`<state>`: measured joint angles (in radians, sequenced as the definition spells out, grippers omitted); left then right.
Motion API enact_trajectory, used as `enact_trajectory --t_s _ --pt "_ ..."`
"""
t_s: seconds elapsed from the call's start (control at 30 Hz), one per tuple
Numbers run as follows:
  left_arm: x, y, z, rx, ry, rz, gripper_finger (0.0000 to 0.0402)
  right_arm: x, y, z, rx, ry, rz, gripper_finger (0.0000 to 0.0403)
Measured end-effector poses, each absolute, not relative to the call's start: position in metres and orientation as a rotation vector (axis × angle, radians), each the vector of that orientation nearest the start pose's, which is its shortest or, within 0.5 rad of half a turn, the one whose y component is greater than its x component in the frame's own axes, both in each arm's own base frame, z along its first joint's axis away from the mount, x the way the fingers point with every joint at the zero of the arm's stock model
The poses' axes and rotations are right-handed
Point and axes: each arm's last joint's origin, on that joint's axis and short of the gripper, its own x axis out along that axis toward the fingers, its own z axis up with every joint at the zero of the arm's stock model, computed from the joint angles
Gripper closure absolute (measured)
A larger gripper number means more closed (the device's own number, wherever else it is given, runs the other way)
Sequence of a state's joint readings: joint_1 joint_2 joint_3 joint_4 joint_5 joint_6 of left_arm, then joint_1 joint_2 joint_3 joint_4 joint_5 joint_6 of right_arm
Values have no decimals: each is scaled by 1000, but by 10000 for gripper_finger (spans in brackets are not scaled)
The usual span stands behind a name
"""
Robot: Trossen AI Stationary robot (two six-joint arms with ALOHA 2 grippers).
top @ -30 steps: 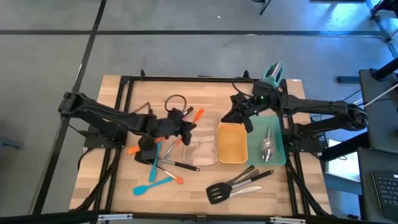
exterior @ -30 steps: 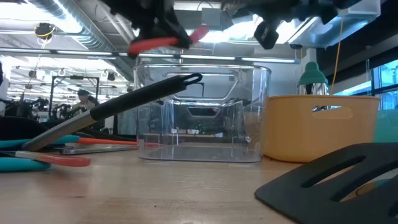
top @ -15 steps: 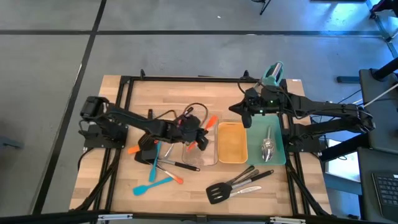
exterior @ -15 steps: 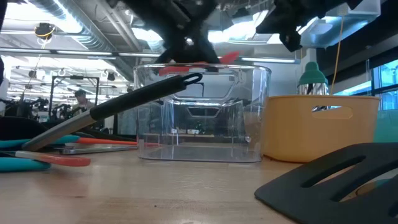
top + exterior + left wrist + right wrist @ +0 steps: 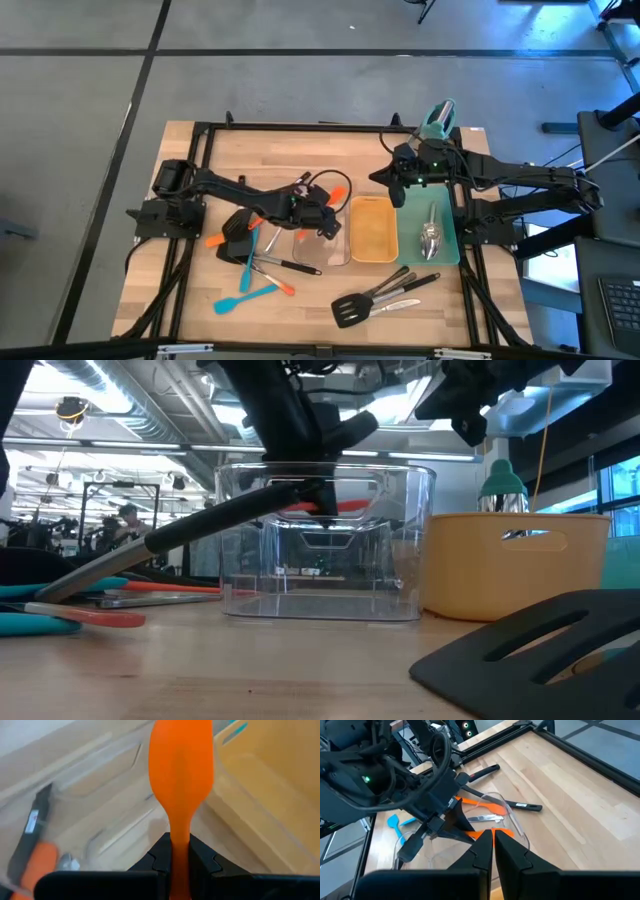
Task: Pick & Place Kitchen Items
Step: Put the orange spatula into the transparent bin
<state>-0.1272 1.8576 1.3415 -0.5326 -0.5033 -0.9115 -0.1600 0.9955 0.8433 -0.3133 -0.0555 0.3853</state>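
Orange spatula point(image 5: 181, 780): handle clenched in left tool point(image 5: 322, 208), blade projecting ahead over clear tray point(image 5: 322, 248); right tool point(image 5: 395, 180) clenched, empty, beside yellow tray point(image 5: 372, 230)

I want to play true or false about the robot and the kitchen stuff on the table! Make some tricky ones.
1. The left tool is shut on the orange spatula. True.
2. The spatula is being held over the yellow tray. False: it is over the clear tray.
3. A shiny steel spoon lies in the teal tray. True.
4. The right tool is holding a black turner. False: it is shut on nothing and hangs near the yellow tray's far end.
5. The black slotted turner is inside the yellow tray. False: it lies on the wooden table.
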Motion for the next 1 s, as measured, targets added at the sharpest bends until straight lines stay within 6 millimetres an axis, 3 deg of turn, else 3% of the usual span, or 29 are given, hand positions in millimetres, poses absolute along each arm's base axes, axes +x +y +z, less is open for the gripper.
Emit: enact_trajectory --t_s 0.5,0.77,1.0 --pt "382 -35 207 -510 764 750 376 212 -33 304 428 436 -191 382" --pt "392 -38 180 -541 824 733 376 212 -33 304 428 436 -191 382" --pt "392 -36 172 -571 859 748 376 212 -33 304 428 436 -192 382"
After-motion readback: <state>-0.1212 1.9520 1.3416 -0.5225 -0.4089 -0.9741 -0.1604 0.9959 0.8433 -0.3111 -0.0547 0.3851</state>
